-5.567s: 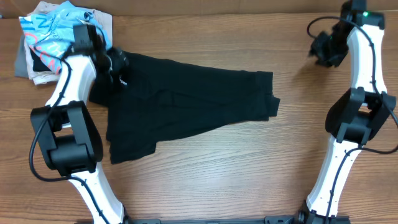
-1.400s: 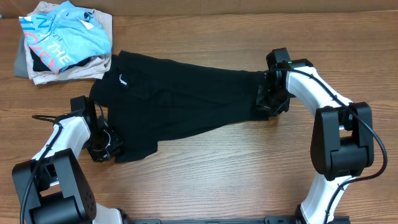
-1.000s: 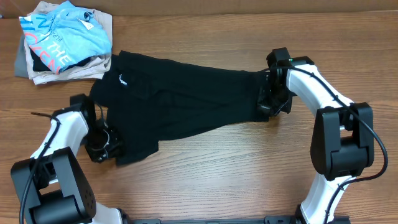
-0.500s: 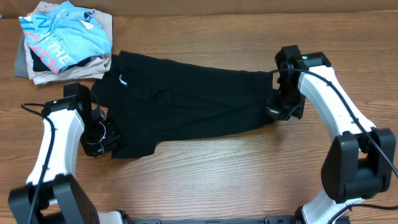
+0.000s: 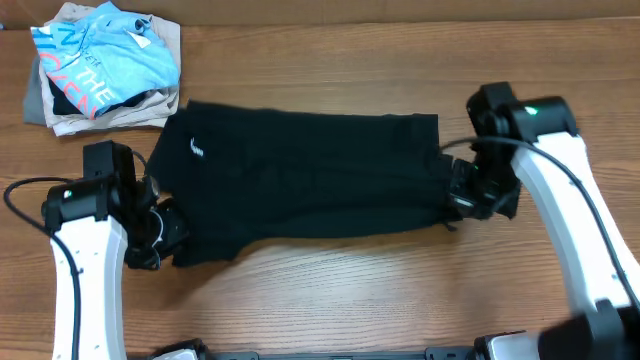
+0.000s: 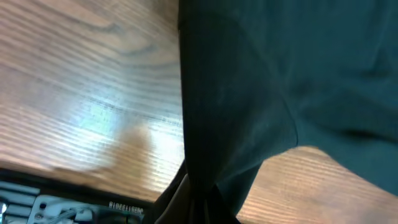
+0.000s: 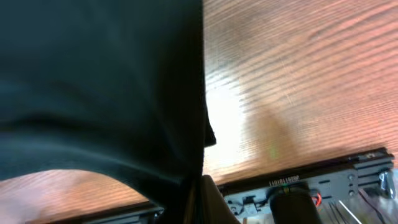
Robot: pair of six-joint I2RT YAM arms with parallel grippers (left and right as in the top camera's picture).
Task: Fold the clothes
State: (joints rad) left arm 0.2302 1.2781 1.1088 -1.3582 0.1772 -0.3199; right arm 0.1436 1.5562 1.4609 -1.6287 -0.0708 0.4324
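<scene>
The black garment (image 5: 310,180) lies stretched out: the left gripper (image 5: 165,236) pinches its near-left corner, the right gripper (image 5: 462,200) pinches its right edge.

Heap of clothing at the far left corner of the worktop (image 5: 350,290)
A light blue shirt (image 5: 105,55) with coral and white lettering lies crumpled on top. A beige garment (image 5: 110,112) shows beneath it along the front and right, and a grey garment (image 5: 34,105) peeks out at the heap's left edge, all on brown wood grain.
</scene>
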